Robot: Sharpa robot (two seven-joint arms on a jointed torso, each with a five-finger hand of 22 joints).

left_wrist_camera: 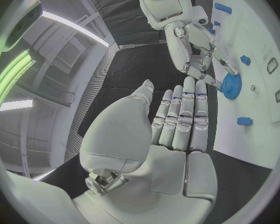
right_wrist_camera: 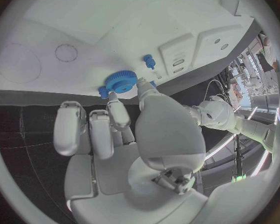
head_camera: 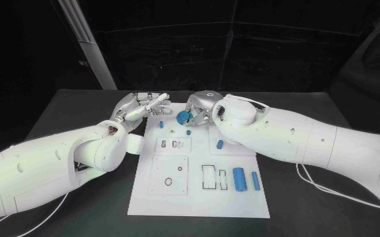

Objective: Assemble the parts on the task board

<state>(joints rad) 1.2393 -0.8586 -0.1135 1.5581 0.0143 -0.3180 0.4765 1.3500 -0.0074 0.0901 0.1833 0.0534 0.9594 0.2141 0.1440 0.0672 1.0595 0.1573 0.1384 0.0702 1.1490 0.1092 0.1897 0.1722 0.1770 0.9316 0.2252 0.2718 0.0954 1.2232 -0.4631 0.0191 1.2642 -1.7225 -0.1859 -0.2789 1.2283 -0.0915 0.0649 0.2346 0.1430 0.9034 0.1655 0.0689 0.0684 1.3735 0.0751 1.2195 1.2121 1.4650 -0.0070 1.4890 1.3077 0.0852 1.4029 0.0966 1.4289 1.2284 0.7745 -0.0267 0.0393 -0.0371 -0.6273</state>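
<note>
The white task board lies in the middle of the black table. At its far edge my right hand pinches a blue gear between thumb and fingertips, just over the board. The right wrist view shows that gear at the tips of my right hand, close to a small blue peg. My left hand hovers beside the board's far left corner, fingers straight and holding nothing. From the left wrist, my left hand lies flat, and the gear hangs beyond its fingertips.
Small blue pegs stand near the far end of the board. A short blue piece lies mid-board, and two blue cylinders lie near the right edge. White recessed blocks sit on the board.
</note>
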